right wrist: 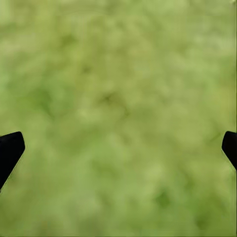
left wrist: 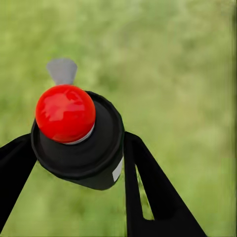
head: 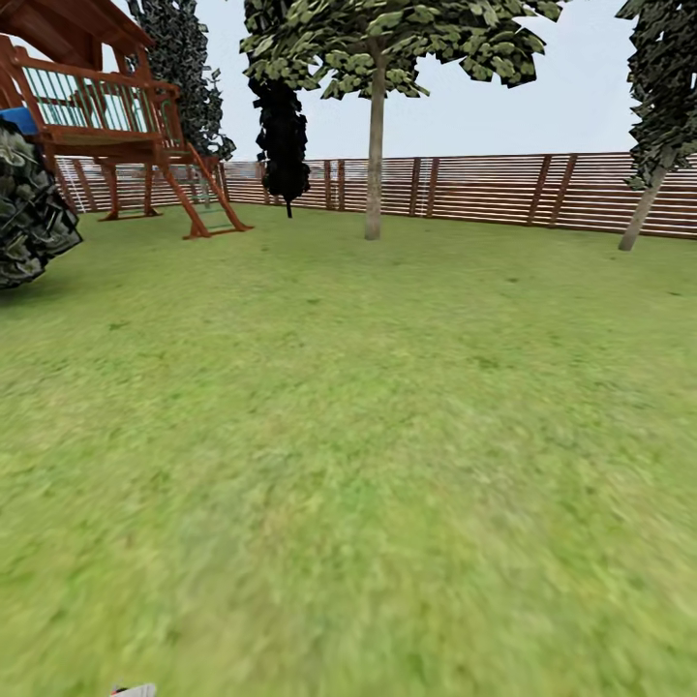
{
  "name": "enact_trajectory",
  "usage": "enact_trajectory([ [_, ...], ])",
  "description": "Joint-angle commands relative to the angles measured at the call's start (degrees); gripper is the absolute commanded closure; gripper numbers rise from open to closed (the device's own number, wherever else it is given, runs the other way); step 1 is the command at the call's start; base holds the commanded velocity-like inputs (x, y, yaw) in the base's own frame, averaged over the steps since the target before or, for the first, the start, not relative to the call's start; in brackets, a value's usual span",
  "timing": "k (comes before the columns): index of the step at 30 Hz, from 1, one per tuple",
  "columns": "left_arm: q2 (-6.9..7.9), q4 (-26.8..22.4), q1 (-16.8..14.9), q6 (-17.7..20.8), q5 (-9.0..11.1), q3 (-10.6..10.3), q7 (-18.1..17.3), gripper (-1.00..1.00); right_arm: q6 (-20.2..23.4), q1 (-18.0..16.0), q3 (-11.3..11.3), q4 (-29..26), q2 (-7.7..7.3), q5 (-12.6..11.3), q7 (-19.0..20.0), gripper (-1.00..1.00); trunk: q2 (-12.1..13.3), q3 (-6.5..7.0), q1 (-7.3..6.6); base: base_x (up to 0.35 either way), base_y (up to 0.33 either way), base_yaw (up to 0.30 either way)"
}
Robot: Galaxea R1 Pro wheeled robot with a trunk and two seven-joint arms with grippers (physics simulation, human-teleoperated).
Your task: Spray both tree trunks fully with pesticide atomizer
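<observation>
- Head view: the lawn [head: 348,465] runs out to the slatted fence [head: 484,189]. One smooth-trunked tree [head: 375,155] stands just in front of the fence, with a second tree [head: 647,208], leaning, well to its right along the same fence line. A dark narrow tree [head: 283,136] stands just left of the first tree, and the wooden play tower [head: 116,116] further left again.
- Head view, lower edge: a small grey-and-red tip [head: 134,690] shows well short of the fence; judged to be the atomizer, though too little of it is in frame to confirm.
- Left wrist view: the left gripper [left wrist: 79,153] is clamped around the pesticide atomizer [left wrist: 79,143], a black body between both fingers, red dome on top, grey nozzle beyond it, grass behind.
- Right wrist view: the right gripper [right wrist: 118,143] has its fingers spread wide and carries nothing; blurred grass lies beyond.
- Step in hand, as judged: carrying the atomizer toward the first tree. Drive in close to that trunk, keep the grip firm, and aim the nozzle at the trunk before spraying.
- Markings: a small pale label on the atomizer body; no writing can be read.
</observation>
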Motion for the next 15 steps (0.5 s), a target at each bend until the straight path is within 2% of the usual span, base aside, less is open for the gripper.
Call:
enact_trajectory([
  [1,0.0,0.0,0.0,0.0,0.0,0.0,0.0,1.0,0.0,0.0,0.0,0.0,0.03,0.0,0.0,-1.0,0.0,0.0,0.0,0.34,-0.093,0.0],
  [15,0.0,0.0,0.0,0.0,0.0,0.0,0.0,1.0,0.0,0.0,0.0,0.0,0.02,0.0,0.0,-1.0,0.0,0.0,0.0,0.341,-0.093,0.0],
])
